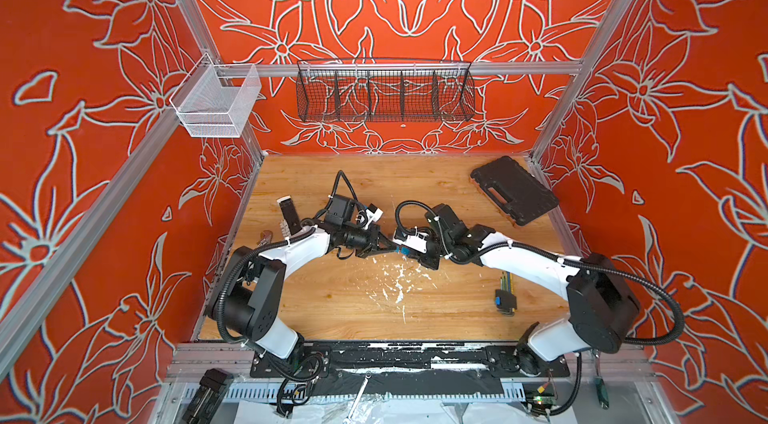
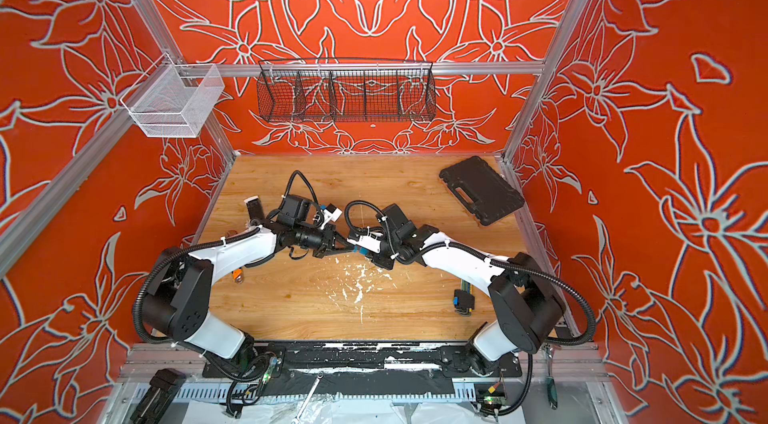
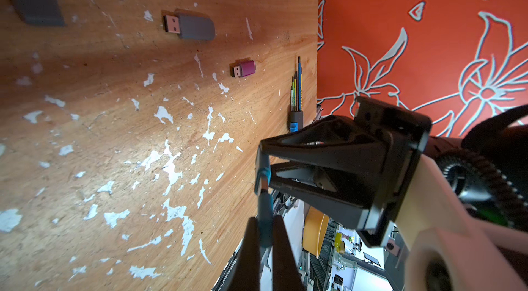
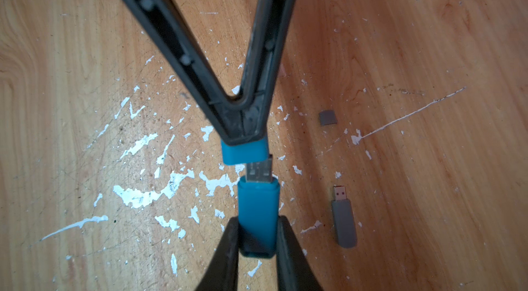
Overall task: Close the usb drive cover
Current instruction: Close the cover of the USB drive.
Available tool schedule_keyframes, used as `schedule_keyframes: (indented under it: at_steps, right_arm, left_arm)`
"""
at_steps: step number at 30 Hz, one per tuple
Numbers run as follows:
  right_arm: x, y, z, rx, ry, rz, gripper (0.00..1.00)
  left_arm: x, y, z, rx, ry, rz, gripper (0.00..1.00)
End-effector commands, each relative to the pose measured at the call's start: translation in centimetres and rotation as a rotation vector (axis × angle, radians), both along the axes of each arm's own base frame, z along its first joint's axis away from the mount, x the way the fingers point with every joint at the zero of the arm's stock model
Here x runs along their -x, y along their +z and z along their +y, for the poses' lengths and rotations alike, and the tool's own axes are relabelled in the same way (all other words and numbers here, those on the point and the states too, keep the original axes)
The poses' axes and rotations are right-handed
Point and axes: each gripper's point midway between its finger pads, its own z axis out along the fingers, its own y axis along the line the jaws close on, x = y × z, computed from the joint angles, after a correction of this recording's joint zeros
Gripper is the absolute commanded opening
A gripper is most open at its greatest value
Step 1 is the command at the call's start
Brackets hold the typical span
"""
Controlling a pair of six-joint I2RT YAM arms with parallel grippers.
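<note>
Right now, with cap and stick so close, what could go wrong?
The blue cap sits off to one side of the metal plug, so a straight push might jam its rim against the plug.
The left tool pinches only the cap's far edge; it could twist or slip out.
The right tool grips the blue drive near its back end, so it might pivot under pressure.

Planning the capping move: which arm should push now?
Probably left: the left gripper pinches the cap, at the plug's tip but slightly off-line; the right gripper clamps the drive.
</note>
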Motion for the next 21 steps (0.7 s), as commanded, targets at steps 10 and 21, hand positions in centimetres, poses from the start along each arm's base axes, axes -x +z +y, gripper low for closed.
schedule_keyframes:
  at_steps: [10,21]
  right_arm:
    - [0.3,1.2,1.0,-0.049,0.026,-0.014,0.21]
    - [0.2,2.7,1.2,-0.092,0.056,-0.109,0.19]
  left_arm:
    - [-0.7,0.1,-0.5,0.005,0.043,-0.013,0.0]
    - [0.1,-0.6,-1.1,0.013,0.001,0.016,0.0]
